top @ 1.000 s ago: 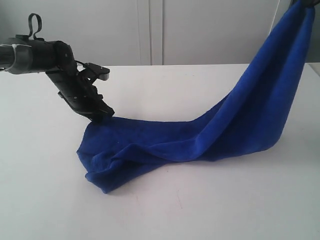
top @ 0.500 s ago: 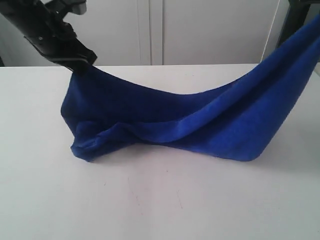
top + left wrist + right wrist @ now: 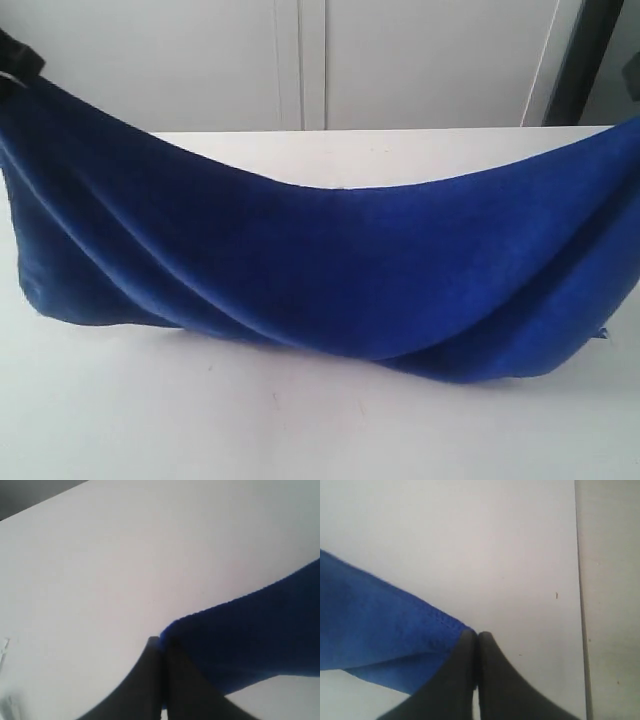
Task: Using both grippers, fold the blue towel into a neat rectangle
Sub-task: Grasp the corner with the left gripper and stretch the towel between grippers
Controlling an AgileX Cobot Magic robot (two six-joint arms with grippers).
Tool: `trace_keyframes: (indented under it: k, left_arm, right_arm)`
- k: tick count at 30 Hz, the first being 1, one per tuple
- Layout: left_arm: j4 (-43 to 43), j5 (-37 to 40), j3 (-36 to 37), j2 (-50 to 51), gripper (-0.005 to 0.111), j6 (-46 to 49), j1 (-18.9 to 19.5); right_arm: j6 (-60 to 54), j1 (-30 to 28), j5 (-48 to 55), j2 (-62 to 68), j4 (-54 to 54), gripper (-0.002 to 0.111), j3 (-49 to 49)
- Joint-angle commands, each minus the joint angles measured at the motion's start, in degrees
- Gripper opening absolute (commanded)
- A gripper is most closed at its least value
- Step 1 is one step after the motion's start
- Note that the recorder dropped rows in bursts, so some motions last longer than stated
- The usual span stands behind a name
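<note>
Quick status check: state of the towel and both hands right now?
blue towel: lifted at both ends, sagging in the middle over the table, twisted, not yet folded.
left hand: shut, pinching one towel corner.
right hand: shut, pinching the towel's other end.

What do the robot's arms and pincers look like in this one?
The left pincer and the right pincer each have two smooth black fingers that taper to narrow tips. Of the left arm only a black fragment shows. No cables or markings are visible.
</note>
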Motion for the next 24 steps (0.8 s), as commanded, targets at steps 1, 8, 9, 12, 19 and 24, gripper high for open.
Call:
trace_keyframes:
  k: [1, 8, 9, 12, 19, 24]
  left_arm:
    - [4.54, 0.55, 3.87, -6.63, 0.000, -5.43, 2.48]
    - [4.32, 0.99, 8.70, -13.13, 0.000, -5.21, 5.80]
    - [4.13, 1.13, 9.11, -14.16, 0.000, -5.34, 5.80]
    - [2.91, 1.84, 10.13, -17.27, 0.000, -5.74, 5.80]
    - [-0.15, 9.50, 10.63, -24.07, 0.000, -6.70, 5.80]
    - [-0.83, 18.00, 10.63, -32.31, 0.000, -6.83, 5.80]
  right_arm:
    - [3.49, -0.63, -1.80, -3.18, -6.03, 0.000, 2.31]
    - [5.33, -0.63, -2.10, -7.42, -8.32, 0.000, 5.73]
    - [5.74, -0.63, -2.21, -8.23, -8.44, 0.000, 5.99]
    - [6.19, -0.63, -2.35, -11.95, -8.61, 0.000, 6.52]
    - [6.13, -0.51, 2.05, -20.90, -5.21, 0.000, 6.52]
    - [3.41, -0.51, 5.11, -29.73, -3.24, 0.000, 6.52]
